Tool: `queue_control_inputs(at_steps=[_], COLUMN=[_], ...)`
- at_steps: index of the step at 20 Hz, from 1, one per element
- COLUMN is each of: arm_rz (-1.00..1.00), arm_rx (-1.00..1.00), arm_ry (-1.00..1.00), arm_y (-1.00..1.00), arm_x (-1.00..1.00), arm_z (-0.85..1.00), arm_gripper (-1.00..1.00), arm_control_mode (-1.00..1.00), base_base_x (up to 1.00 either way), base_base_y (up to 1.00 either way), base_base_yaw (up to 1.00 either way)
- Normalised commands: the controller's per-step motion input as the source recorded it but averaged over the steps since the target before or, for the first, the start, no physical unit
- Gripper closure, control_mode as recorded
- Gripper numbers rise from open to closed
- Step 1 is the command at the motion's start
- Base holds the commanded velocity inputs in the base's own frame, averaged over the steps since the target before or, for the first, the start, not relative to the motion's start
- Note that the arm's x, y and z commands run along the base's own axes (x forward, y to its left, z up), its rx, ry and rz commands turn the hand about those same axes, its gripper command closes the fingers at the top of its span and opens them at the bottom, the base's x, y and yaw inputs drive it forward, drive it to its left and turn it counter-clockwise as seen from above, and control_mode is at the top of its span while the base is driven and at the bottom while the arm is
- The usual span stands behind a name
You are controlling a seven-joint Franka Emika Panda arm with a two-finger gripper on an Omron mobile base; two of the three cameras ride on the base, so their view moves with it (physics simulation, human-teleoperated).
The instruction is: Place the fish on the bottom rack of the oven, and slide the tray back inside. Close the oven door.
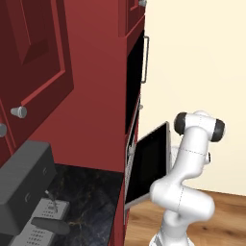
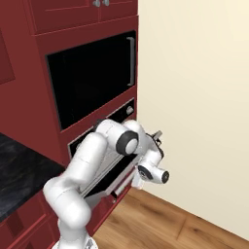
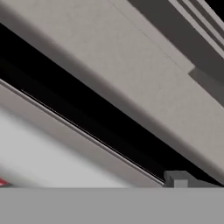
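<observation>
Oven door point(image 1: 150, 163), a wide drop-down panel of dark glass in a grey frame, is seen partly raised, tilted well up toward the red-surrounded oven point(image 2: 104, 146). Much of the shutting seems left. Whether the gripper's fingers are parted cannot be told.

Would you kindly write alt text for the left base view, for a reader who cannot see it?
The oven door stands partly raised, tilted out from the red cabinet wall, with the white robot arm bent beside it. Above hangs a black-glass appliance with a vertical handle; at lower left a dark grey machine sits on a black marbled counter.
</observation>
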Motion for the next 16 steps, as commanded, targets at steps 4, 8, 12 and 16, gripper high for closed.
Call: queue_control_inputs(at_steps=[4,8,12,16], arm_rz=[0.0,0.0,0.0,0.0], arm_rx=[0.0,0.0,0.04,0.06], arm_ry=[-0.1,-0.12,-0.2,-0.28], arm_y=[1.0,1.0,1.0,1.0], arm_x=[0.43,0.65,0.81,0.98], arm_z=[0.69,0.1,-0.03,-0.16], arm_gripper=[-1.0,-1.0,-1.0,-1.0], arm_control_mode=[-1.0,-1.0,-1.0,-1.0], base_base_x=[0.0,0.0,0.0,0.0], base_base_y=[0.0,0.0,0.0,0.0], base_base_yaw=[0.0,0.0,0.0,0.0])
